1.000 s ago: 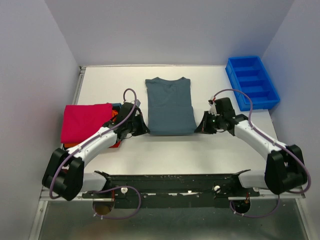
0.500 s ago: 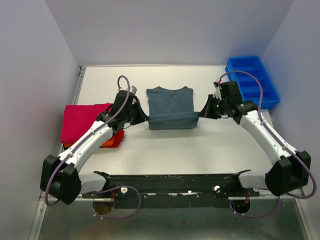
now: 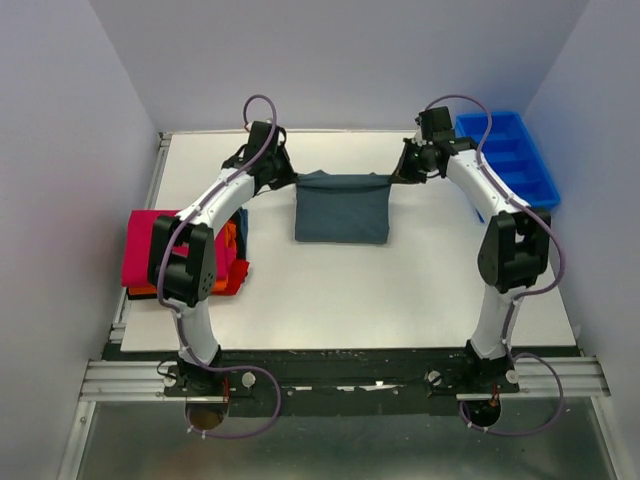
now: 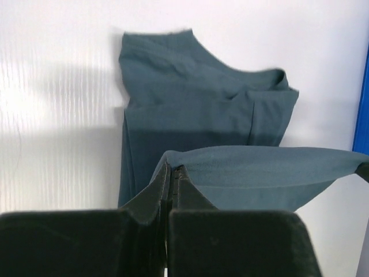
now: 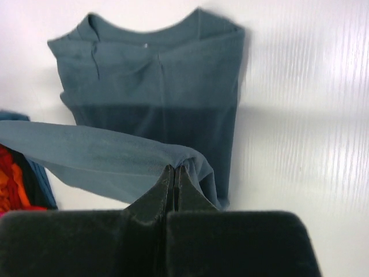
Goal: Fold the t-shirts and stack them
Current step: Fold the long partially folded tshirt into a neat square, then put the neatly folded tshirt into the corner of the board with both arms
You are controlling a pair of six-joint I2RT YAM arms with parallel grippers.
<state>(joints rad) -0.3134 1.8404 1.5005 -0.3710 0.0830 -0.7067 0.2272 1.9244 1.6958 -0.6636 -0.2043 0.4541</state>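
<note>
The slate grey-blue t-shirt (image 3: pixel 341 210) sits mid-table on the far half of the white table (image 3: pixel 350 295). Its collar end lies flat while its other edge is lifted and stretched taut between the two arms. The left gripper (image 3: pixel 288 181) is clenched on that raised edge at the shirt's left corner; the left wrist view shows its jaws pressed together on a pinch of cloth. The right gripper (image 3: pixel 396 176) grasps the opposite corner the same way, jaws closed tight on the fabric. A folded crimson-pink t-shirt (image 3: pixel 150 245) rests at the table's left edge, on top of an orange t-shirt (image 3: pixel 228 278) whose edge shows beneath it. A blue plastic tray (image 3: pixel 510 160) stands at the far right corner, just beside the right arm.
</note>
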